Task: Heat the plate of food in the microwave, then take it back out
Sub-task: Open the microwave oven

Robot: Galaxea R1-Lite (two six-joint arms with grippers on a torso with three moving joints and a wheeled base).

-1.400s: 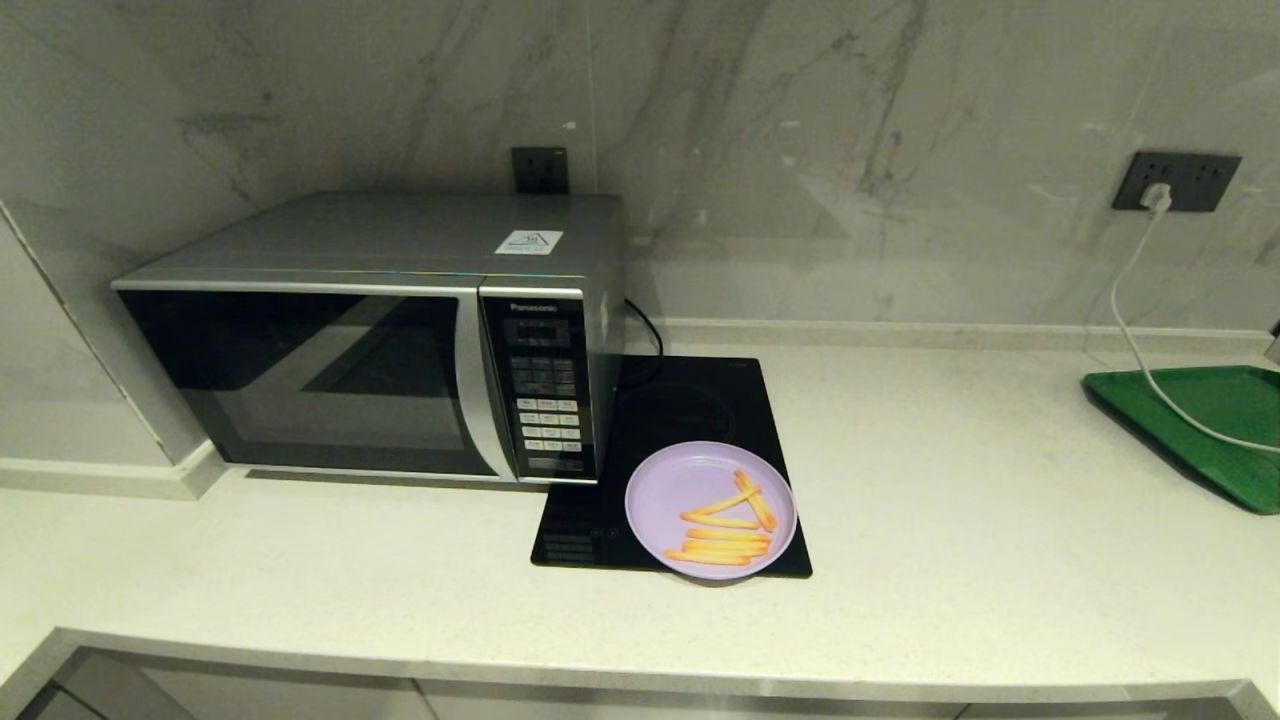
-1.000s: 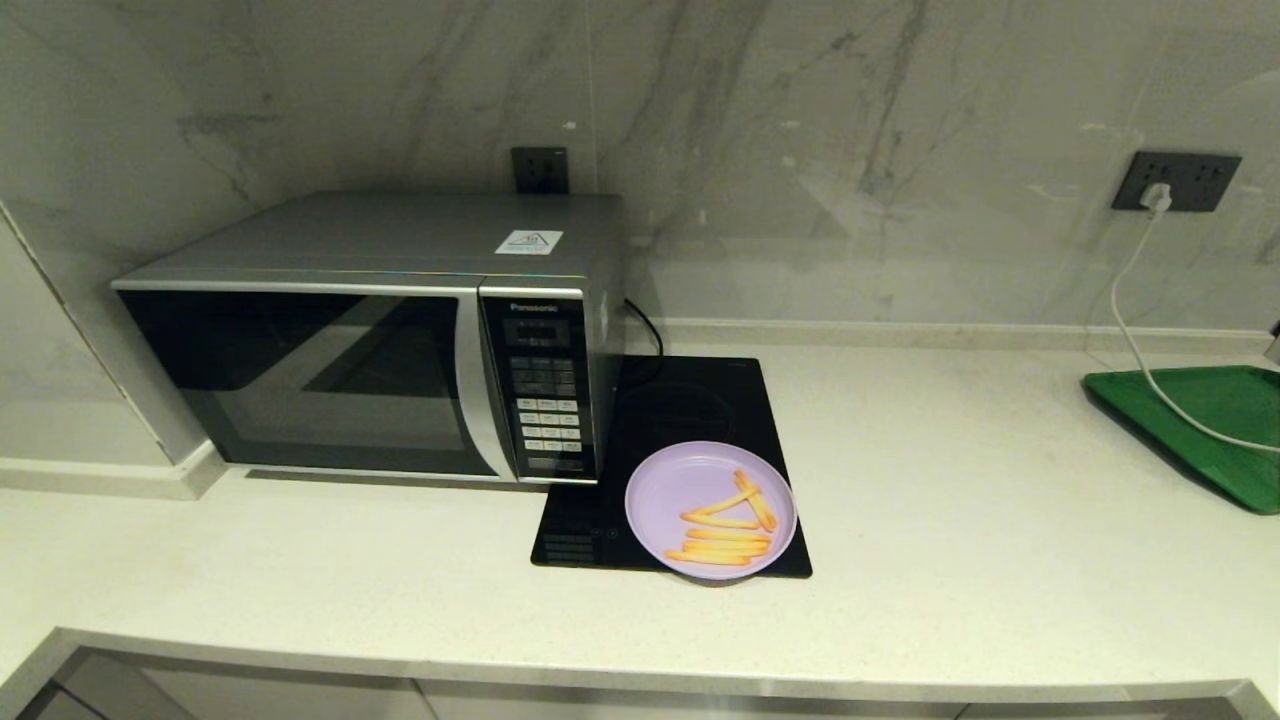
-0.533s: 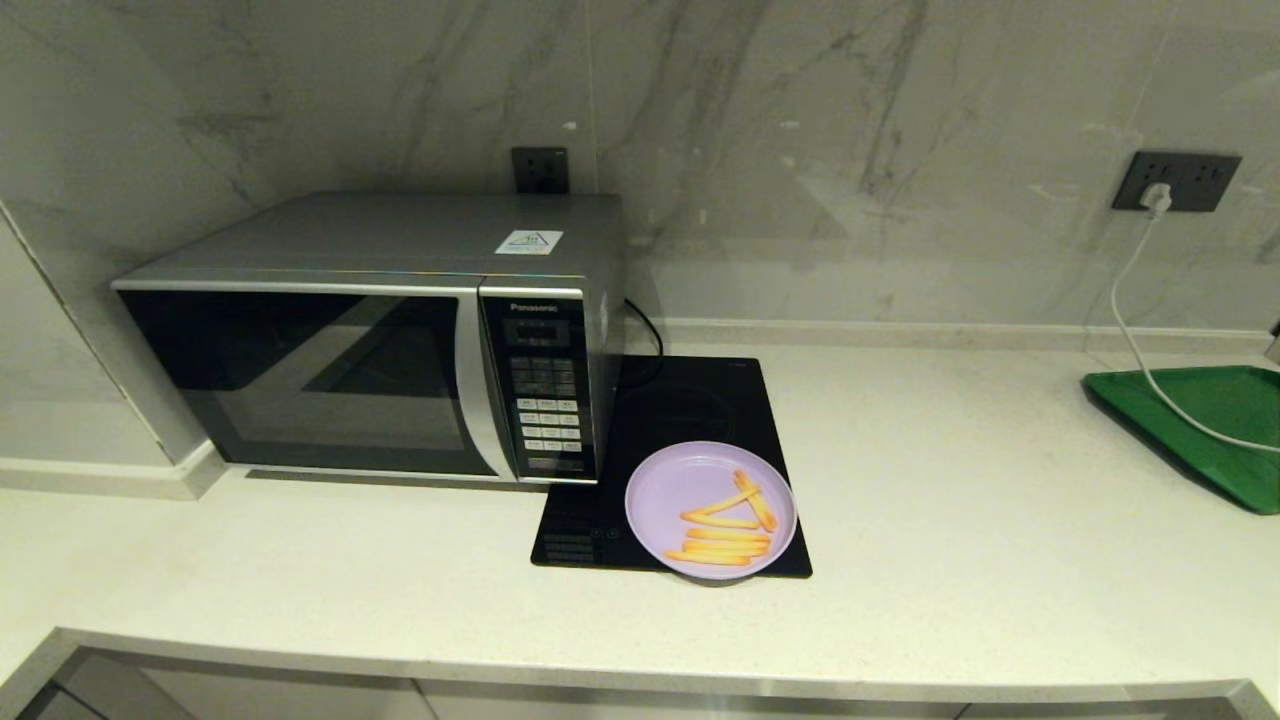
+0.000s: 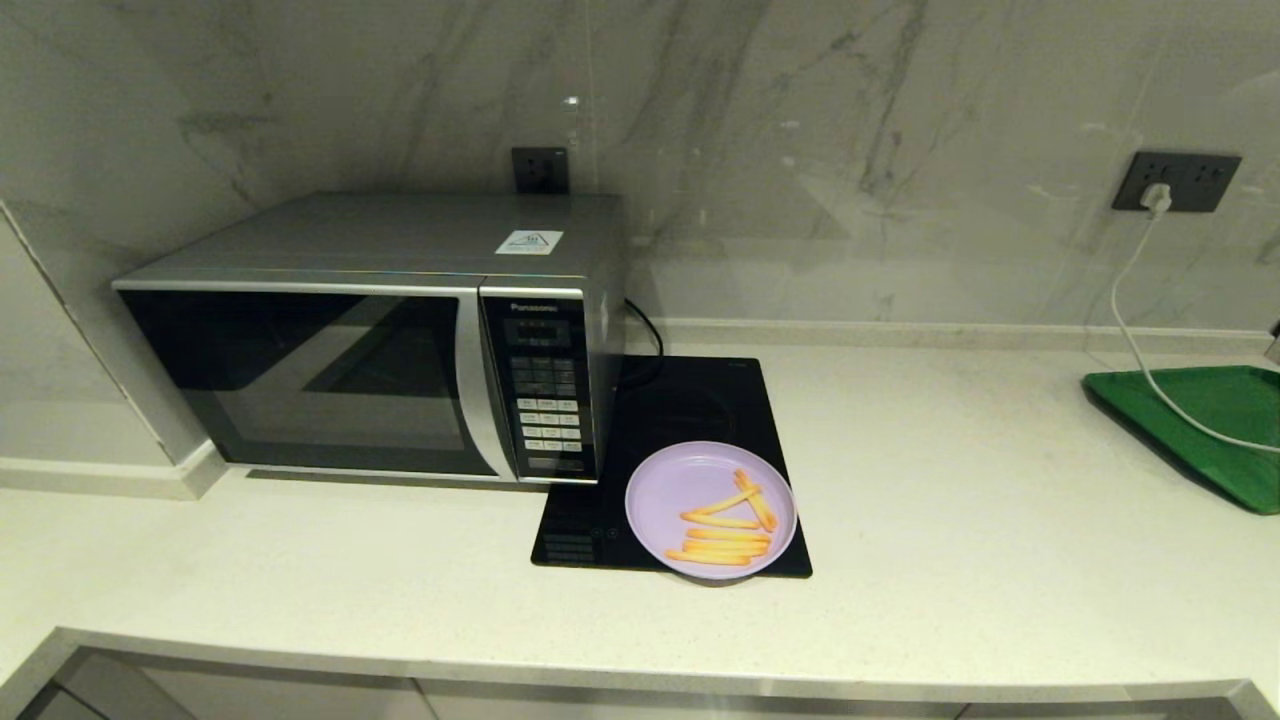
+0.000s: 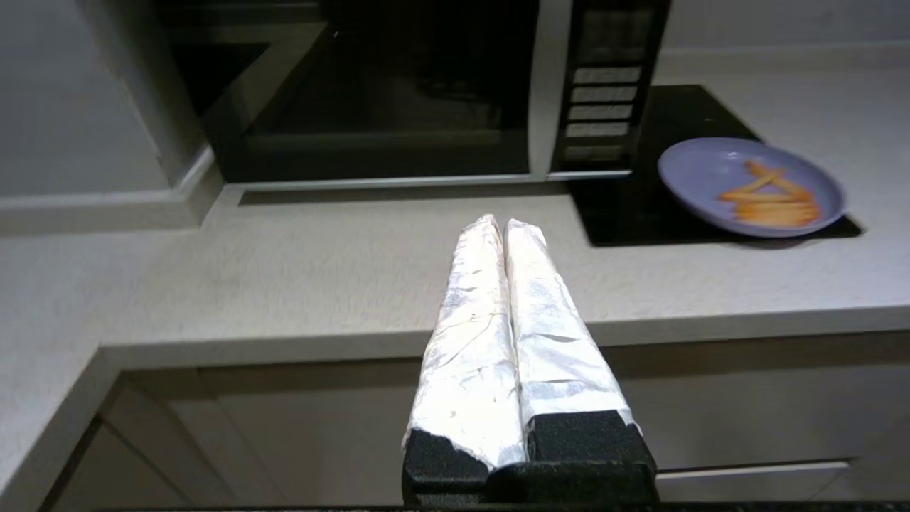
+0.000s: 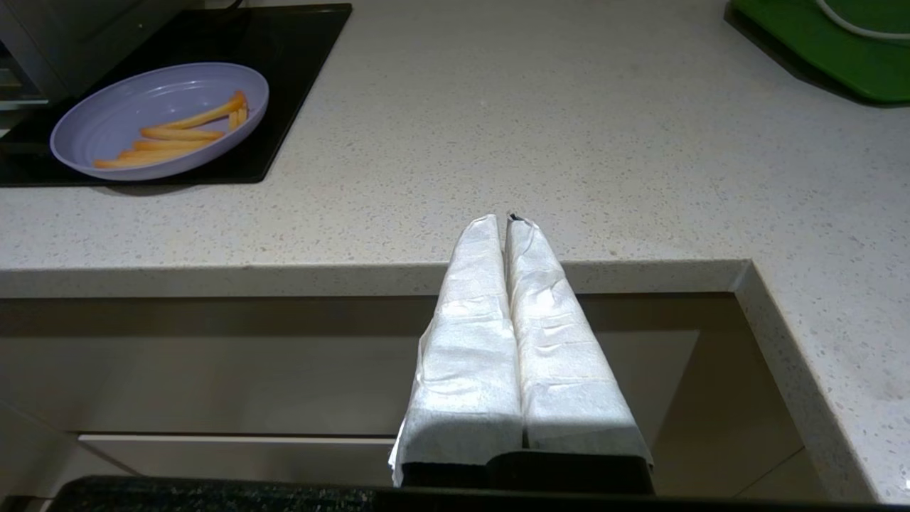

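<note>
- While its dark glass door stands shut, the large silver-grey boxy microwave (image 4: pixel 370 335) occupies the left of the pale speckled stone worktop (image 4: pixel 950 520), its back towards the grey-veined marble wall (image 4: pixel 850 150); a white sticker (image 4: pixel 529 242) lies on its top and a button panel (image 4: pixel 545 395) fills the right of its front.
- Left gripper (image 5: pixel 498 226): seen only in the left wrist view, its two white-wrapped fingers (image 5: pixel 469 320) are pressed together and hold nothing; the tips hover above the front of the worktop, before the microwave door (image 5: pixel 384 92) and apart from it.
- Flat black glass induction hob (image 4: pixel 690 420): set into the worktop just to the right of the microwave, its far left part running under the oven's right end.
- Round pale lilac plastic plate (image 4: pixel 665 490) with a shallow rim: rests on the near right part of the hob, its front edge reaching the hob's near border; it carries about seven thin orange-yellow fry sticks (image 4: pixel 725 535), gathered on its right and near half. The plate stands outside the oven, well apart from both grippers.
- Right gripper (image 6: pixel 507 222): seen only in the right wrist view, its white-wrapped fingers (image 6: pixel 554 341) are closed against each other and empty; the tips lie over the worktop's front edge, to the right of the plate (image 6: pixel 106 124).
- Green rectangular plastic tray (image 4: pixel 1215 425): at the far right of the worktop, crossed by a white cable (image 4: pixel 1130 335) that runs up to a dark wall socket (image 4: pixel 1175 180).
</note>
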